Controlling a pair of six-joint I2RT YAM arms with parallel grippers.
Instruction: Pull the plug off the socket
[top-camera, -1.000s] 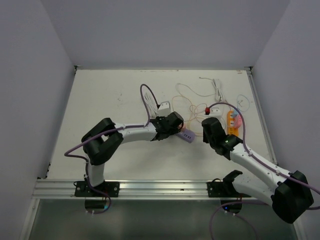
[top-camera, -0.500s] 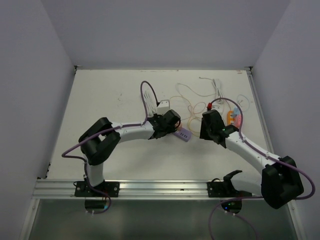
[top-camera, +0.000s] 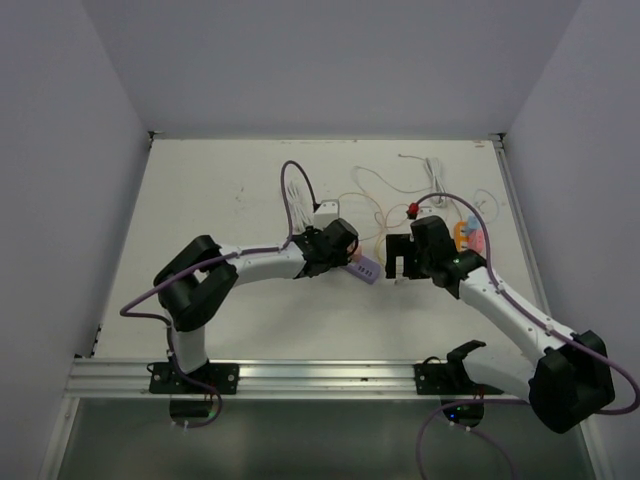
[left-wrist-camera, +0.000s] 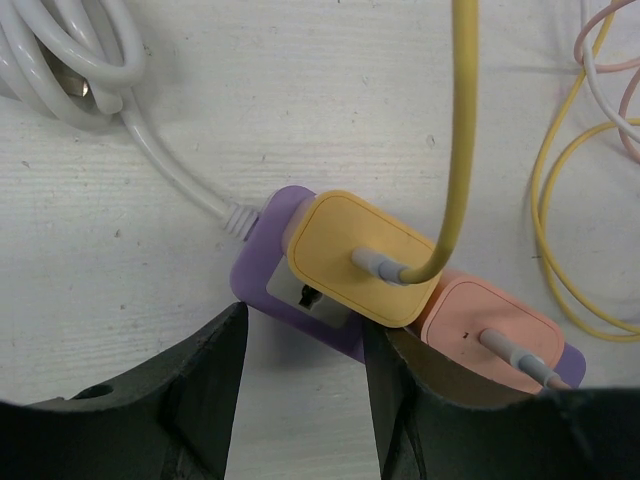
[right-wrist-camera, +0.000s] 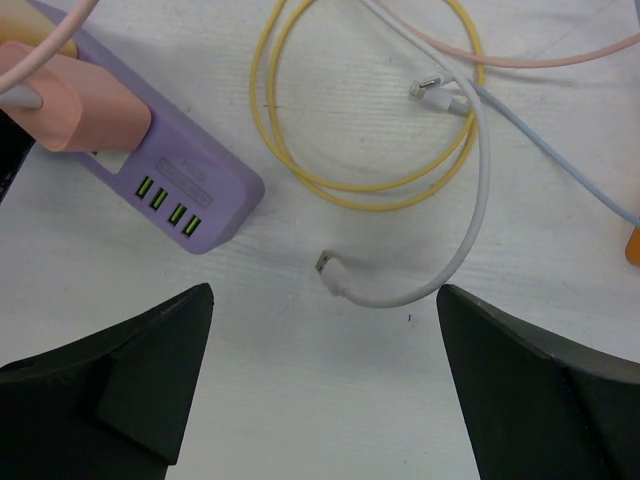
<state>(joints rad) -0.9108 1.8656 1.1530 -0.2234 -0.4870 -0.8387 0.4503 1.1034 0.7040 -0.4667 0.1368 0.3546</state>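
The left fingers (left-wrist-camera: 225, 370) stand narrowly apart astride the near left end of the purple power strip (left-wrist-camera: 262, 275). Whether they pinch it or only hover cannot be told. If the strip is not pinned to the tabletop (left-wrist-camera: 150, 200), any pull would likely drag the whole strip along rather than free a plug.

The yellow plug (left-wrist-camera: 350, 250) sits fully seated at the strip's left end, and the pink plug (left-wrist-camera: 490, 330) touches it on the right. Fingers closing on one could catch the other, or grab its cord instead of its body.

Right of the strip, the right fingers (right-wrist-camera: 130, 370) are spread wide and empty above a loose white cable (right-wrist-camera: 400, 290), which they could snag.
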